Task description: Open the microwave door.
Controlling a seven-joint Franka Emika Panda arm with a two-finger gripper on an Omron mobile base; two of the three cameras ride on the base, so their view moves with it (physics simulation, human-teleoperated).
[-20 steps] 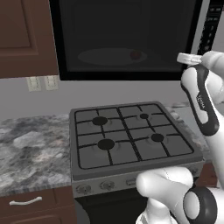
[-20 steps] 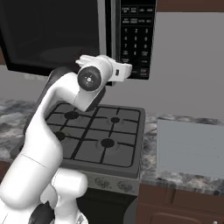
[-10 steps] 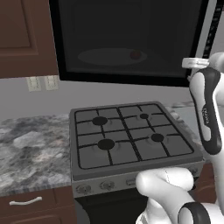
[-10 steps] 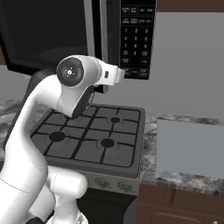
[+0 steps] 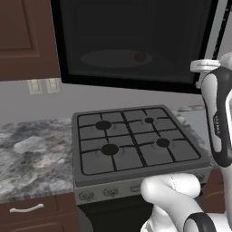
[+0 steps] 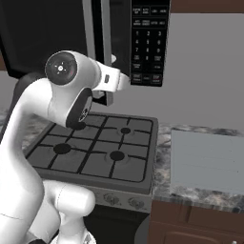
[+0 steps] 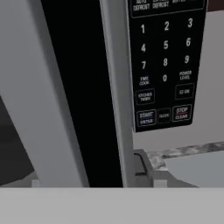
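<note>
The microwave door (image 5: 131,41) is a wide dark glass panel above the stove, with its silver handle strip (image 5: 218,27) at its right edge. The door stands slightly ajar: its grey edge (image 6: 89,33) has swung out from the microwave body, and a black gap shows beside its grey inner face (image 7: 39,96). My gripper (image 6: 106,97) sits right at that open edge, below the white hand; its fingers are hidden, so I cannot tell whether it grips anything. The black keypad panel (image 6: 149,43) is just right of the gap.
A gas stove (image 5: 136,145) lies directly below the microwave, my arm reaching over its right side. Brown wooden cabinet (image 5: 22,36) is at upper left. Marbled counter (image 5: 31,154) flanks the stove, with a grey board (image 6: 209,157) on its right part.
The door's handle edge has swung outward, leftward in the right base view, widening the gap. My hand and arm have drawn back with it.
</note>
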